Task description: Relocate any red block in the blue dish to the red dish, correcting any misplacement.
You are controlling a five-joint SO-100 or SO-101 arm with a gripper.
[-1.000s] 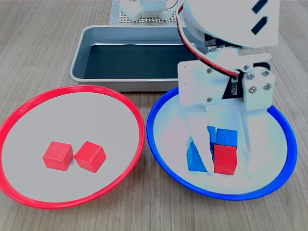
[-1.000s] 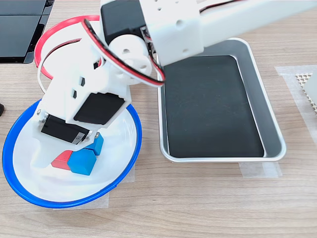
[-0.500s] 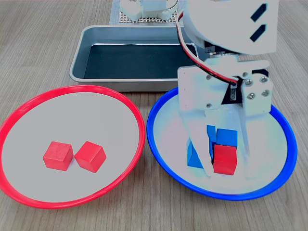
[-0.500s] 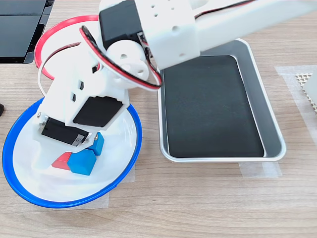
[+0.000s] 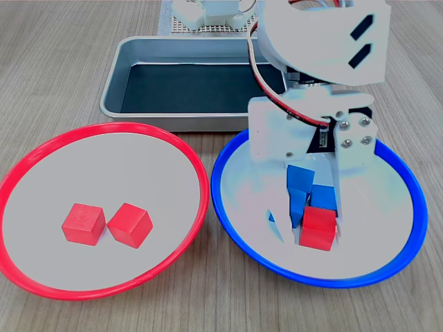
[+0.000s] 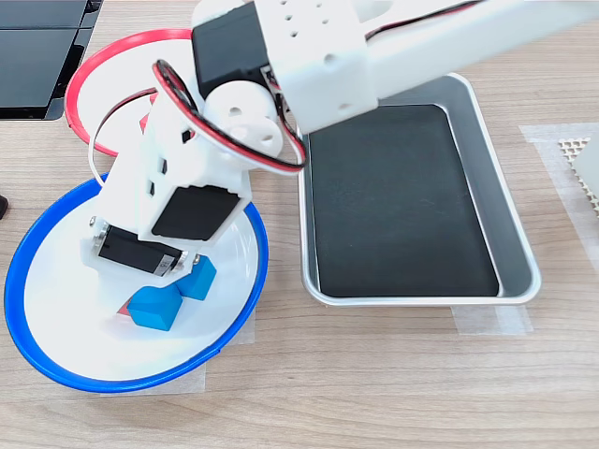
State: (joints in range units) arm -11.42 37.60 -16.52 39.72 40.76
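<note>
Red block (image 5: 318,229) sat in the blue dish (image 5: 239,238) beside blue cubes (image 5: 302,190); your gripper (image 5: 308,225) straddled it, jaws narrow, grip uncertain.

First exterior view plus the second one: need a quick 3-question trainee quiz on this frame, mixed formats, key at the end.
1. True or false: in the first exterior view the red dish holds two red cubes.
2. Multiple choice: where does the red block inside the blue dish sit? A) alone at the rim B) against the blue cubes, between the pincer fingers C) in the metal tray
3. Fill in: in the second exterior view the metal tray's floor is covered by a ____ liner.

Key: 1 true; 2 B; 3 black.
</note>
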